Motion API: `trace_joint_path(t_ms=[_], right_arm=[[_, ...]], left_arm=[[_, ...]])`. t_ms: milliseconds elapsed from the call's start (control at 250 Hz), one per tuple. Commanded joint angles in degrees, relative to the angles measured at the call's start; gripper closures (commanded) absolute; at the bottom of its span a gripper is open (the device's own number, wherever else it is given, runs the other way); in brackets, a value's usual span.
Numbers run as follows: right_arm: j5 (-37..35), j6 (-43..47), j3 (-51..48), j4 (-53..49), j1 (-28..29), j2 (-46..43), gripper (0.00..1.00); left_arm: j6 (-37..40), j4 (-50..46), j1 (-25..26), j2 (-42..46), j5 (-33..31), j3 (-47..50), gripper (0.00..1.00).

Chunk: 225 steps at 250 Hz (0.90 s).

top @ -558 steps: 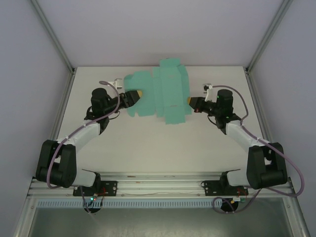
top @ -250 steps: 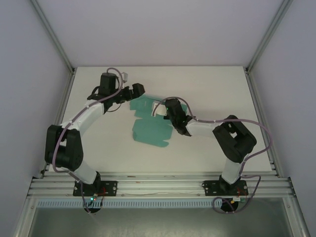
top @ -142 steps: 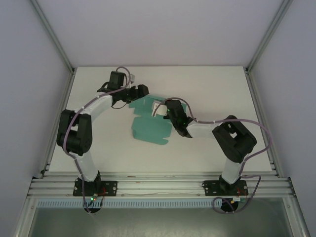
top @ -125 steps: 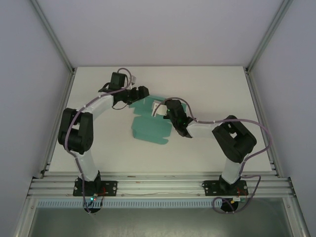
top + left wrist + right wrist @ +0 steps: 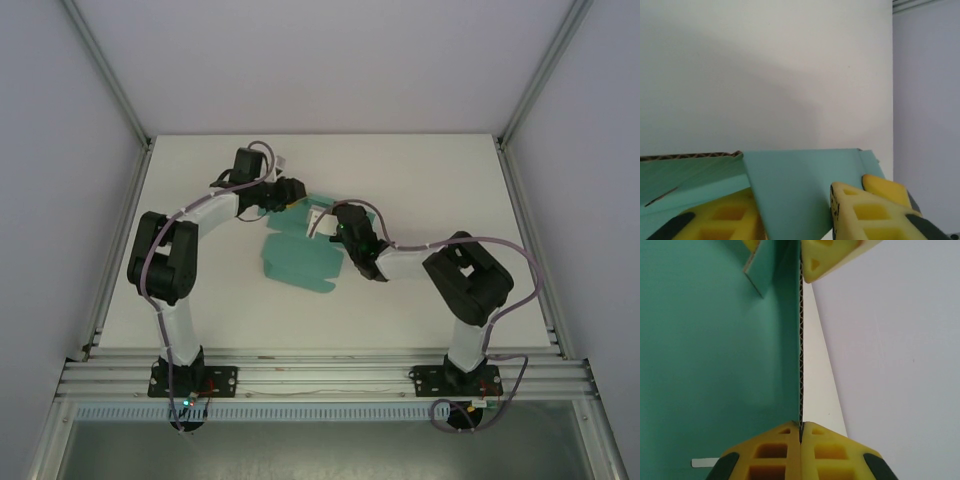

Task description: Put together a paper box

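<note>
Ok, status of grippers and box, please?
Right gripper shut on box edge. Left gripper open, astride a flap. Box partly folded. Nothing in the way.

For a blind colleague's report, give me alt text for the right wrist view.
The right tool is shut on the edge of a teal panel of the box, which runs straight up the picture. At the top, the yellow fingers of the left tool flank the same panel; white table lies on the right.

One paper box [image 5: 300, 262] (teal), two arms [image 5: 205, 208] [image 5: 412, 262]
</note>
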<state>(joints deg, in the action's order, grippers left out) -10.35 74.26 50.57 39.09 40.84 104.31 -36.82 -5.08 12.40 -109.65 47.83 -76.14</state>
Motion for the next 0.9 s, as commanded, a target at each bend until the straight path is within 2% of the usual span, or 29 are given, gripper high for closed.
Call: trace_joint_path(t_ms=[0, 164, 312, 392, 492, 552, 620, 711, 791, 895], right_arm=[[0.1, 0.1, -1.3, 1.6, 1.0, -0.2, 1.00], [-0.4, 0.2, -1.7, 2.2, 1.1, -0.8, 1.00], [-0.8, -0.3, -2.1, 2.2, 1.1, -1.5, 1.00], [-1.2, -0.4, -2.2, 1.9, 1.1, -1.7, 1.00], [-2.4, -0.3, -2.1, 1.8, 1.1, -1.9, 1.00], [-3.4, -0.2, -2.0, 1.3, 1.1, -2.2, 1.00], [-3.7, -0.3, -2.0, 0.2, 1.0, -2.7, 1.00], [-3.1, -1.2, -2.1, -0.9, 0.6, -3.7, 1.00], [-2.7, -2.0, -2.1, -1.6, 0.3, -4.6, 1.00], [-1.8, -3.3, -2.1, -2.6, -0.3, -5.6, 1.00]], left_arm=[[-3.0, 4.6, 1.2, -0.6, 1.5, -0.7, 0.74], [-2.8, 3.5, 1.5, 0.0, -1.5, 0.2, 0.90], [-0.8, 1.6, 1.5, 1.9, -3.9, 1.0, 0.89], [0.5, 0.6, 1.5, 2.5, -4.2, 1.1, 0.72], [2.9, -1.3, 1.4, 3.9, -5.0, 1.1, 0.58], [4.8, -3.5, 1.3, 5.1, -6.7, 1.1, 0.45], [7.8, -6.3, 1.0, 7.0, -9.8, 1.9, 0.35], [9.8, -8.0, -0.8, 10.6, -13.9, 5.1, 0.19], [9.8, -6.1, -3.9, 14.0, -14.8, 10.5, 0.06], [9.2, -3.7, -9.0, 17.1, -17.1, 17.7, 0.00]])
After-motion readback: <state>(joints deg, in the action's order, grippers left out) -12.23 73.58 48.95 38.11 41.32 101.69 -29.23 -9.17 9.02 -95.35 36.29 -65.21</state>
